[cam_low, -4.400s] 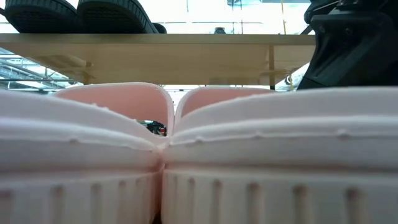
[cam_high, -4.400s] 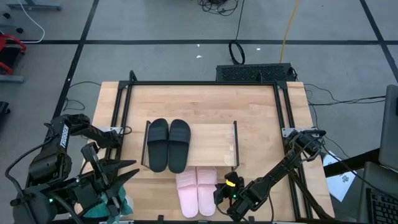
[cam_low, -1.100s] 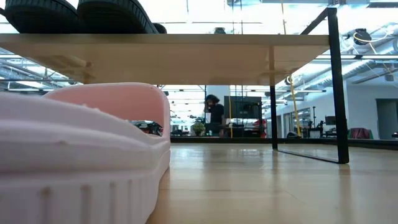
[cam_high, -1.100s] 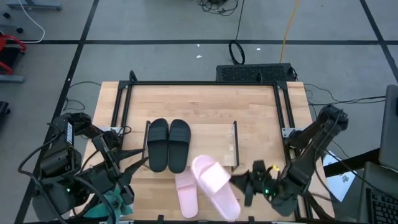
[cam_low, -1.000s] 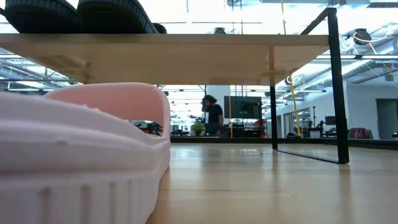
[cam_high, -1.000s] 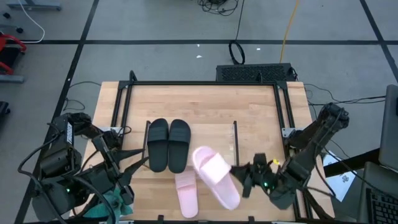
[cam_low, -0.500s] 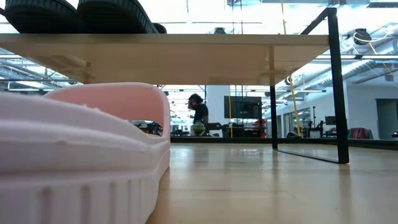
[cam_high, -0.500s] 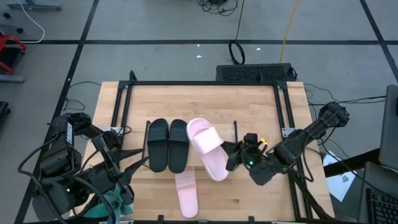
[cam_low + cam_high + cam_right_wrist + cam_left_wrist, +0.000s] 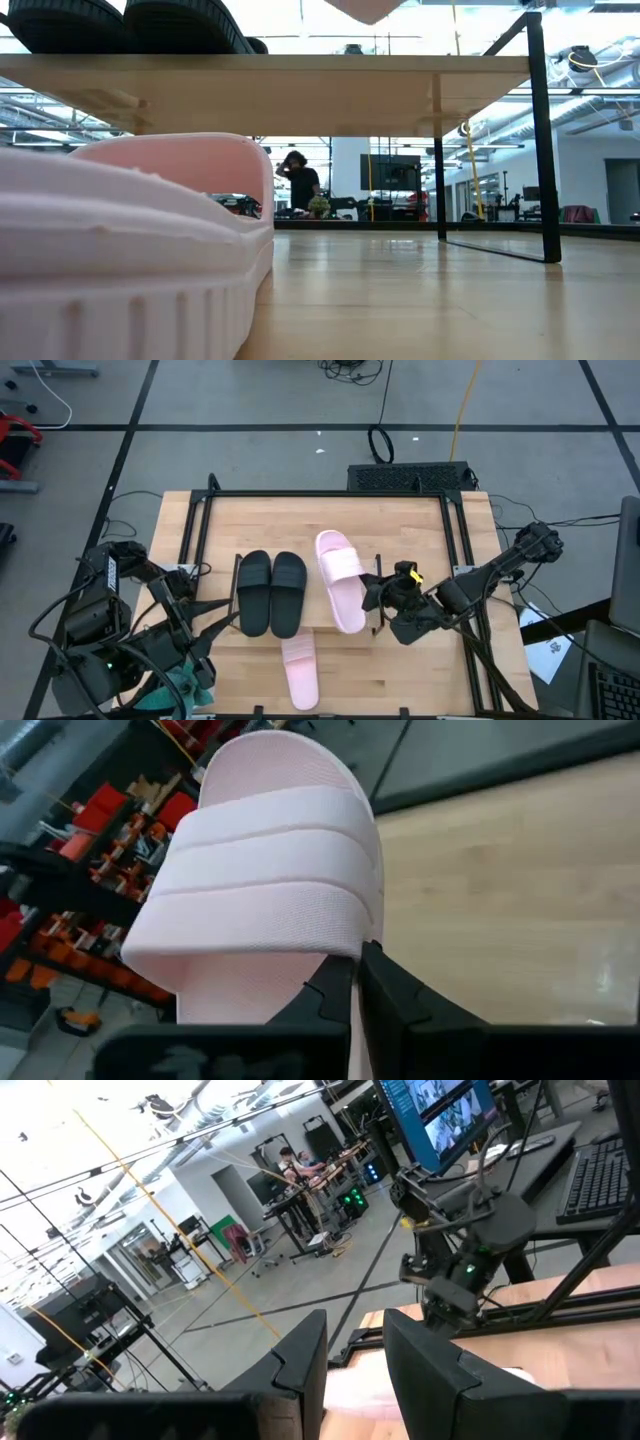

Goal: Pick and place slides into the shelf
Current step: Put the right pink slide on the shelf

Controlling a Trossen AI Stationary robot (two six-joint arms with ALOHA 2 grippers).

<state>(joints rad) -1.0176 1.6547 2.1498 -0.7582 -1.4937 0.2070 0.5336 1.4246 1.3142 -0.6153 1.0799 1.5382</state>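
Behind the table there is a large workshop room with a grey floor, cables and desks, and in the low view a person [image 9: 297, 178] stands far away. The wooden table [image 9: 420, 525] carries the shelf [image 9: 360, 575], a low rack with a light board top. On the left half of this board the black pair of slides [image 9: 271, 592] already stands, side by side, so that the right half stays free for the pink pair. The right gripper [image 9: 375, 595] has its fingers closed tight on the side edge of one pink slide [image 9: 340, 580], near the middle, right behind the strap. It holds the slide flat above the shelf board just beside the black pair, with the toe pointing the same way as theirs; I think this grip at the edge keeps the sole level and the fingers clear of the board. In the right wrist view the wide strap is seen directly ahead of the pinching fingers [image 9: 345, 990]. The second pink slide [image 9: 299, 667] lies on the table in front of the shelf, near the front edge, waiting for its turn. The left gripper [image 9: 200, 635] waits at the front left corner of the table; its fingers are partly apart and hold nothing, as the left wrist view shows.
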